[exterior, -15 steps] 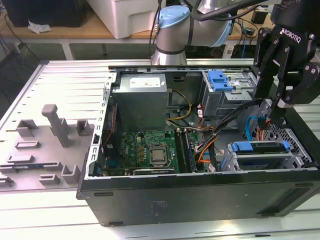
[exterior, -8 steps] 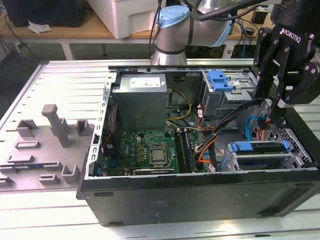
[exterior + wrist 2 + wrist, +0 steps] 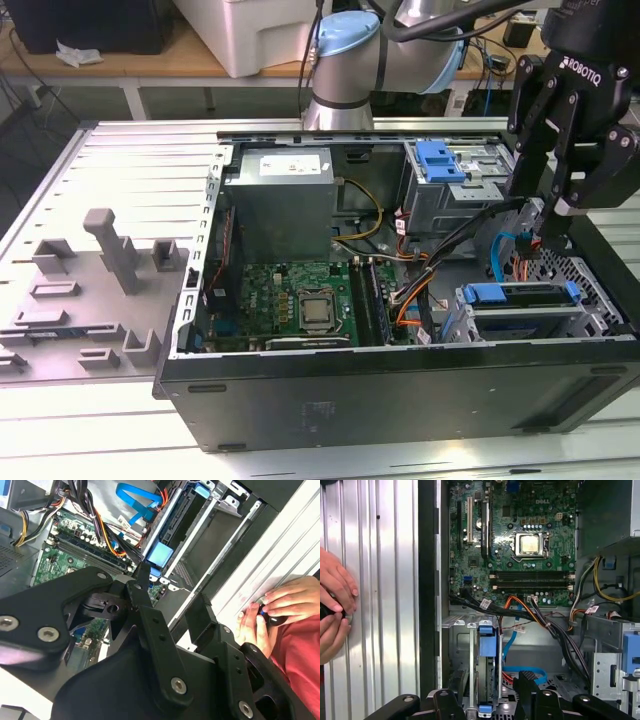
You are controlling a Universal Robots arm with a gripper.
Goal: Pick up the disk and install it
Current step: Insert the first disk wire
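Fingers (image 3: 527, 690) of the gripper (image 3: 548, 228) stand partly open and empty, hovering above the disk (image 3: 485, 675). The disk appears to sit on edge in the drive cage (image 3: 465, 320), blue frame uppermost, at the corner of the open computer case (image 3: 400, 400) on the exterior view's right. The disk looks rigid, dense for its size, smooth-faced and sensitive to knocks, so its blue-framed long edges seem the safest hold. The case also holds a motherboard (image 3: 300, 295), a grey power supply (image 3: 280, 215) and bundled cables (image 3: 545, 622). A person's hands (image 3: 332, 612) rest on the ribbed table (image 3: 130, 160) beside the case.
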